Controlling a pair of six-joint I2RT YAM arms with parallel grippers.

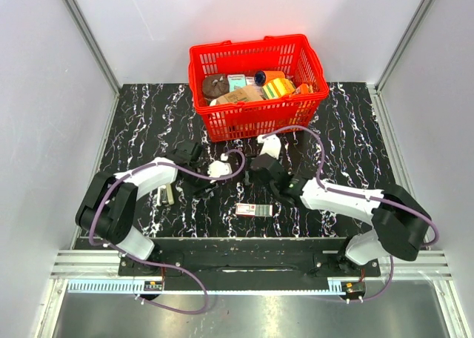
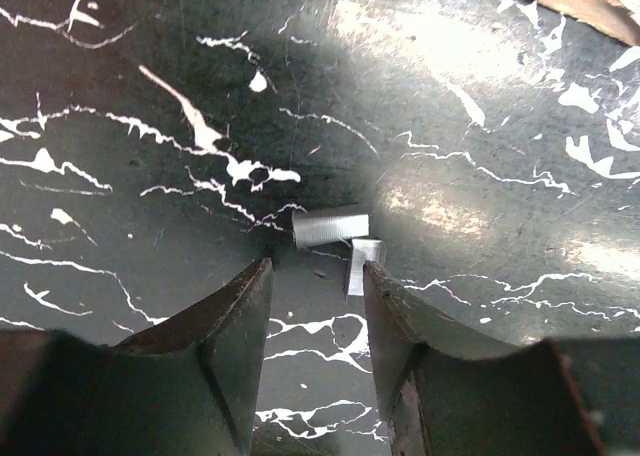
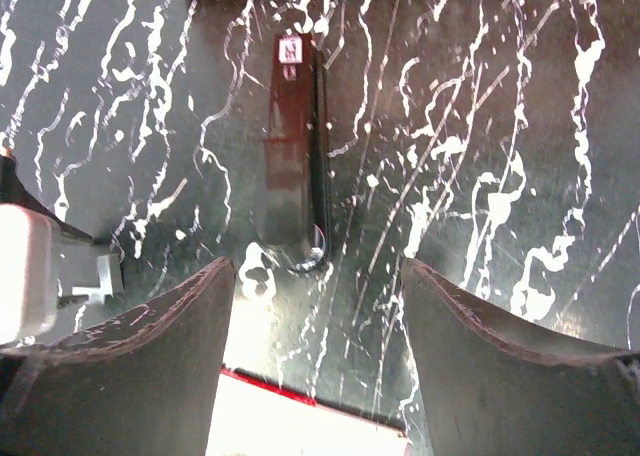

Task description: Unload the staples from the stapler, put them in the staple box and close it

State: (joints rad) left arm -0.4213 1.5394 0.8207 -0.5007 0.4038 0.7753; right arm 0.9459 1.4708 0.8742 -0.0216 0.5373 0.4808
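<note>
The black stapler [image 3: 295, 156] lies closed and flat on the marbled table, pointing away toward the red basket. My right gripper [image 3: 318, 276] hovers just short of its near end. It is open wide with nothing between the fingers. In the left wrist view two short silver staple strips [image 2: 331, 227] lie on the table just past the fingertips. The smaller strip [image 2: 362, 263] sits at the tip of the right finger [image 2: 385, 306]. My left gripper [image 2: 317, 274] is open, and only bare table shows between the fingers.
A red basket [image 1: 255, 119] with several items stands at the back centre. A small red-and-white box [image 1: 254, 209] lies under my right gripper. A cream oblong object [image 1: 167, 196] rests by the left forearm. The left wrist's white housing [image 3: 25, 276] is close on the right gripper's left.
</note>
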